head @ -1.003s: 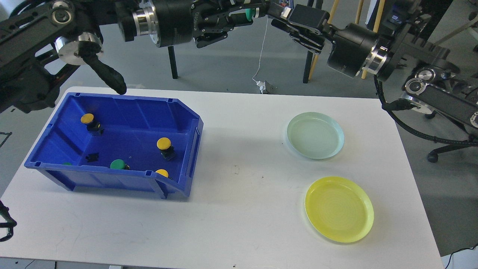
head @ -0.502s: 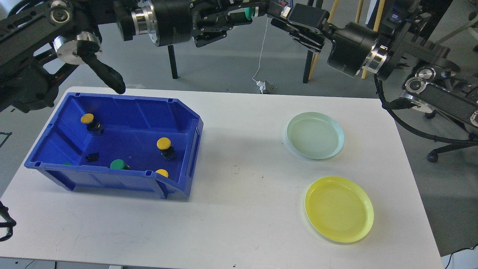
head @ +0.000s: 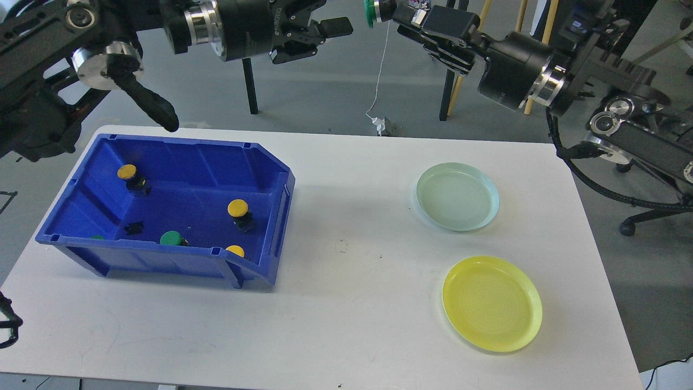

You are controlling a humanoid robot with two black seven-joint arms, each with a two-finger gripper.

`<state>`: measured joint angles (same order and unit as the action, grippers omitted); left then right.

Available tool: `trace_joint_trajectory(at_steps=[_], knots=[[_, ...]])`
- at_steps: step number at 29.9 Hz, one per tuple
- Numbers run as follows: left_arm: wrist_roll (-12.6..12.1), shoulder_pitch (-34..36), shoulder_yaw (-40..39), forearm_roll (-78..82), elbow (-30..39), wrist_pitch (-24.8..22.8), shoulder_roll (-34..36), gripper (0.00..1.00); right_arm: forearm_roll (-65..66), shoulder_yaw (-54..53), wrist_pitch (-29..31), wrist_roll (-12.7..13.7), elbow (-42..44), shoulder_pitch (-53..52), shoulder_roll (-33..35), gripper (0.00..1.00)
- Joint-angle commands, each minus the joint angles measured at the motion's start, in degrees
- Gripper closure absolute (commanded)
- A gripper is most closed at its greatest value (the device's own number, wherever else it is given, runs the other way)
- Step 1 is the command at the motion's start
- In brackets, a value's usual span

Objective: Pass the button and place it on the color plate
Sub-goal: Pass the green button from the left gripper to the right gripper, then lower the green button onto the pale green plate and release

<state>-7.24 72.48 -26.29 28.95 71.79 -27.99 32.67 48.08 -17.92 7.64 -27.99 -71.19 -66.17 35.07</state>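
Observation:
A green button (head: 370, 12) is high at the top edge, held in my right gripper (head: 385, 11), which is shut on its black body. My left gripper (head: 325, 17) is just left of it, open and empty, its lower finger (head: 335, 26) clear of the button. A pale green plate (head: 456, 219) and a yellow plate (head: 491, 336) lie on the right of the white table (head: 352, 303). The blue bin (head: 162, 260) at the left holds yellow buttons (head: 237, 206) (head: 126, 171) (head: 234, 250) and green buttons (head: 170, 237).
Both arms hang high above the table's far edge. Chair and stand legs (head: 250, 89) are on the floor behind the table. A black cable loop (head: 606, 189) hangs off the right arm past the table's right edge.
The left gripper has opened, let go of the green button and pulled back left. The right gripper now holds the button alone.

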Motion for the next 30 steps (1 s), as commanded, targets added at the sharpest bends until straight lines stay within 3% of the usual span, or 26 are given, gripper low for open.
trace_joint_trajectory(at_steps=[1, 12, 18, 30], knots=[[-0.32, -0.24, 0.19, 0.14, -0.25, -0.01, 0.11, 0.07, -0.01, -0.01, 0.0, -0.01, -0.01, -0.01, 0.0, 0.68], [-0.67, -0.94, 0.63, 0.93, -3.68, -0.01, 3.62, 0.05, -0.36, -0.1, -0.17, -0.01, 2.54, 1.22, 4.21, 0.69], [-0.5, -3.31, 0.1, 3.13, -3.77, -0.01, 6.17, 0.05, -0.27, -0.19, -0.52, -0.01, 6.05, 8.33, 6.68, 0.7], [-0.14, -3.23, -10.44, 3.13, -7.46, -0.01, 5.65, 0.05, -0.18, 0.16, -2.28, -0.01, 21.08, 23.45, 1.94, 0.7]])
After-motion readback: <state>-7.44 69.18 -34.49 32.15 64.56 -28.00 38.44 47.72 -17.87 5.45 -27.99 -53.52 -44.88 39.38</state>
